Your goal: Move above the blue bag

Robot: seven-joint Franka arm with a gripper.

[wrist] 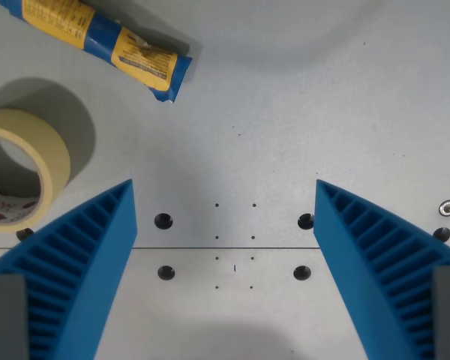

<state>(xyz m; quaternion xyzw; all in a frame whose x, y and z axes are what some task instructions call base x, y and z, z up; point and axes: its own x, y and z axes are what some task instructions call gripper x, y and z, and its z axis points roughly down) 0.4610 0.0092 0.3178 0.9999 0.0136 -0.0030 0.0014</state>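
Blue bag (105, 41) lies at the far left of the wrist view, angled, its left end cut off by the frame edge. Yellow label panels on blue film; near end crimped flat.

Fingers (225, 225) spread wide apart, nothing between them, only bare counter (322, 112) with bolt holes below. Bag sits well apart from them, up and to the wrist view's left.

Tape roll (19, 172) stands near the left finger, between it and the bag.

Handling, judged: looks light, soft, crinkly film, likely slippery and yielding under squeeze. Contents unknown. Best hold would be across the plump middle, short axis, not the thin crimped end, which could slide out.

Not yet above it; a shift far-left is needed.
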